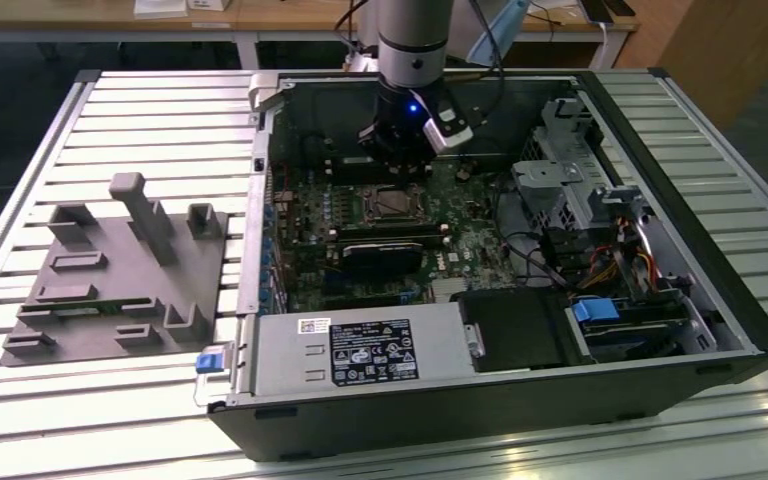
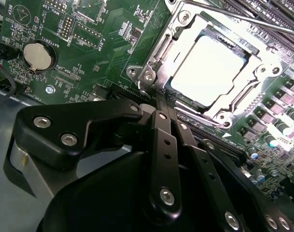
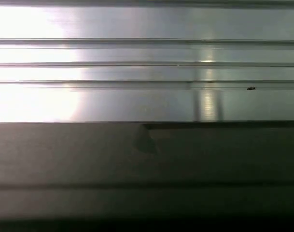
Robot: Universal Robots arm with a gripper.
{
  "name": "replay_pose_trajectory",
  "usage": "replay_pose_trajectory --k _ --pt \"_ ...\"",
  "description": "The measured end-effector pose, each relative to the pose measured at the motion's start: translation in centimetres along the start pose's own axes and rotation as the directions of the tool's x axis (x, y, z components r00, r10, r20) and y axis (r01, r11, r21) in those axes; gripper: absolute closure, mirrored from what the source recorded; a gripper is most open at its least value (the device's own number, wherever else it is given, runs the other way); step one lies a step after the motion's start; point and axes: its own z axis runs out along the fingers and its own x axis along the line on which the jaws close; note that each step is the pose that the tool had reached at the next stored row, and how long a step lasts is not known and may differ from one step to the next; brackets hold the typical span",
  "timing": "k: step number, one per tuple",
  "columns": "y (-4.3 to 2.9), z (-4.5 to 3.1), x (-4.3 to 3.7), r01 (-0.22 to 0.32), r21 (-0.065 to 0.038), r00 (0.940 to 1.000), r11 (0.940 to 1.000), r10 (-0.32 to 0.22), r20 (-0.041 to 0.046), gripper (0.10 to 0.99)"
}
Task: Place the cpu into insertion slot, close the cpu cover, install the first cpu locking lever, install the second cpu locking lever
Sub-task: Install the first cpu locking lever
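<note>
Fingers (image 2: 165, 145) of the gripper (image 2: 162, 102) are pressed together, empty, tips just beside the near edge of the cpu cover (image 2: 243, 99). Beyond them the cpu (image 2: 207, 67) lies flat in the insertion slot (image 1: 388, 203), the cover closed over it. Farther out, the open computer case (image 1: 731, 300) rests on a ribbed metal table (image 1: 131, 100).
</note>
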Motion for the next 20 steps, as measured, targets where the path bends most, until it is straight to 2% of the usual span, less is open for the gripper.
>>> replay_pose_trajectory --k 8,20 --pt "0.01 -1.45 -0.03 0.0 0.001 1.0 1.0 0.0 -0.0006 0.973" --pt "-0.23 -1.5 -0.1 0.0 0.001 1.0 1.0 0.0 -0.0006 0.973"
